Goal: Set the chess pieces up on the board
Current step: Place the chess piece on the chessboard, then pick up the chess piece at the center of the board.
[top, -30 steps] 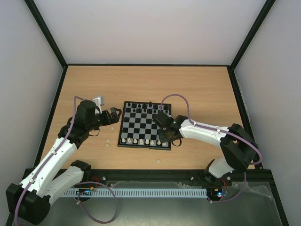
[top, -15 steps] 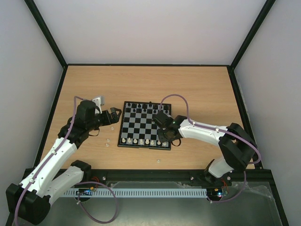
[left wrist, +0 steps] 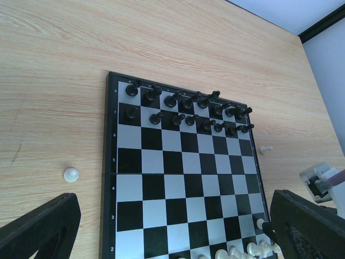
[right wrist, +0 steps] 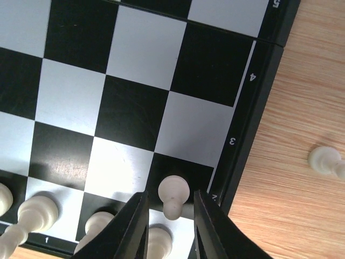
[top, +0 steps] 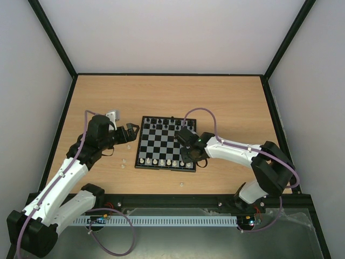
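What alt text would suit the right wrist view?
The right gripper, slightly open, straddles a white pawn on a black square near the corner of the board. Other white pieces stand beside it; a loose piece sits on the table.

Glossy chequered board [right wrist: 135,48], matt wood-grain table [right wrist: 291,210]
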